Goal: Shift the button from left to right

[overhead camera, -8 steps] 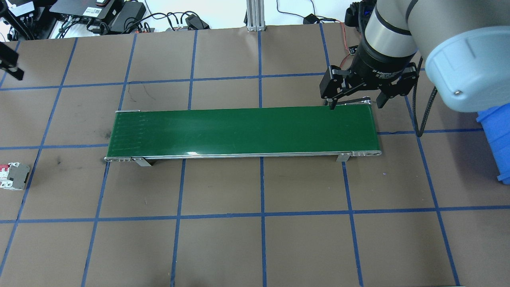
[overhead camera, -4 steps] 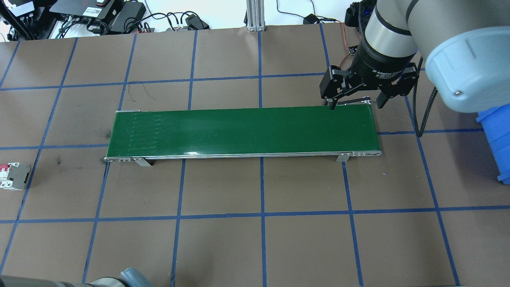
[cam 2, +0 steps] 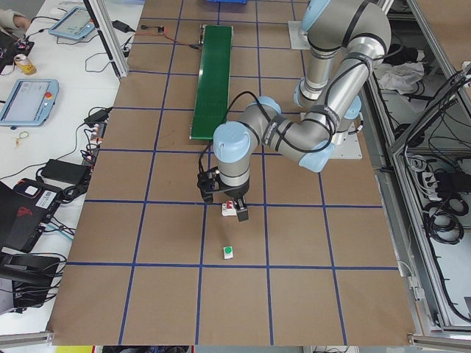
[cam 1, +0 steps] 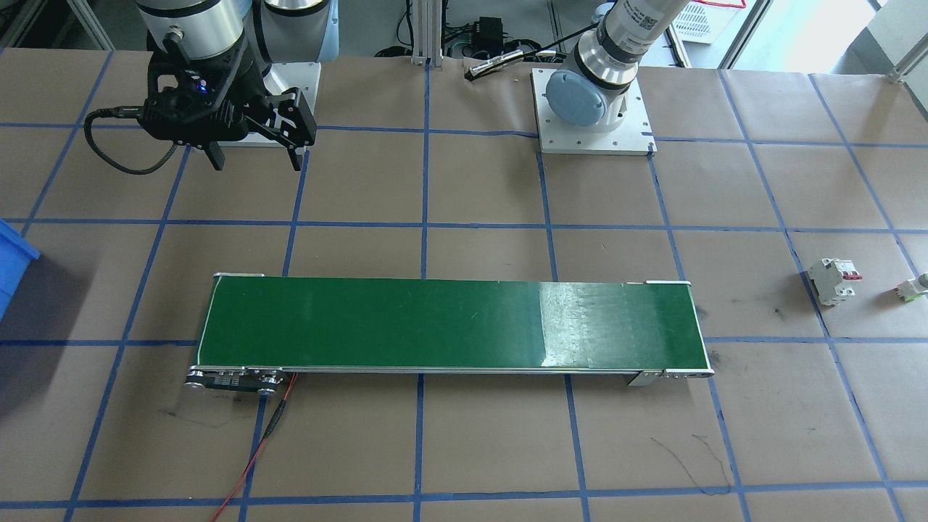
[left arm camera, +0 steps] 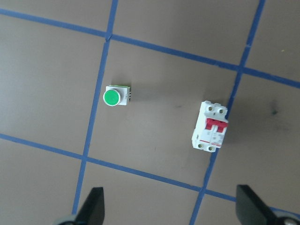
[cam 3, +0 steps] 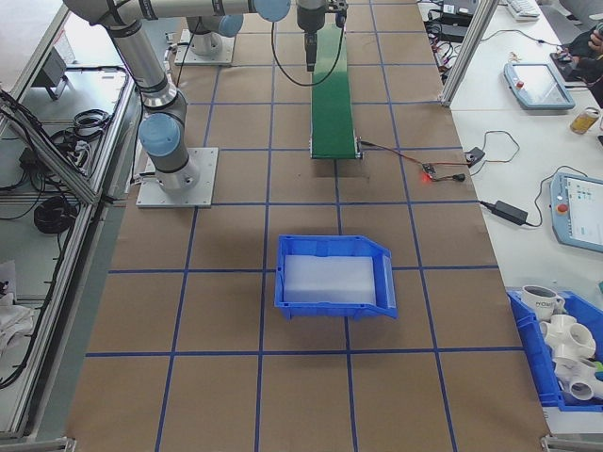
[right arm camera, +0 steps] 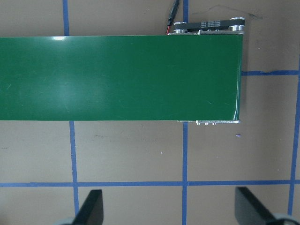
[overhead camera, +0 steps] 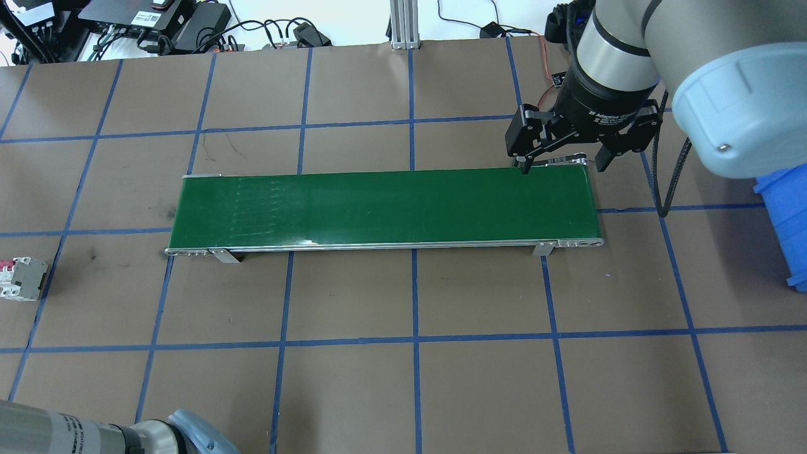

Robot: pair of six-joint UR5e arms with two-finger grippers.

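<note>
**Q:** Green cap, white base — where is the button sitting?

**A:** It is resting on the brown paper-covered table, near the table's left end and well apart from the green conveyor belt. In the left wrist view it is lying just right of a blue tape line, cap facing up. A white circuit breaker with red switches is lying near it, not touching it.

**Q:** What is the left gripper doing?

**A:** It is hanging above the button and the breaker, pointing straight down. Its two fingertips are showing far apart at the bottom edge of the wrist view, so the claw is spread wide and gripping nothing. Neither object is lying between the fingertips.

**Q:** And the right gripper?

**A:** It is hovering over the belt's right end, by the belt's near edge. Its fingers are also standing apart, with nothing between them.

**Q:** Anything else on the table?

**A:** A blue bin is sitting at the table's right end, beyond the belt. A red wire is trailing from the belt's right end.
</note>
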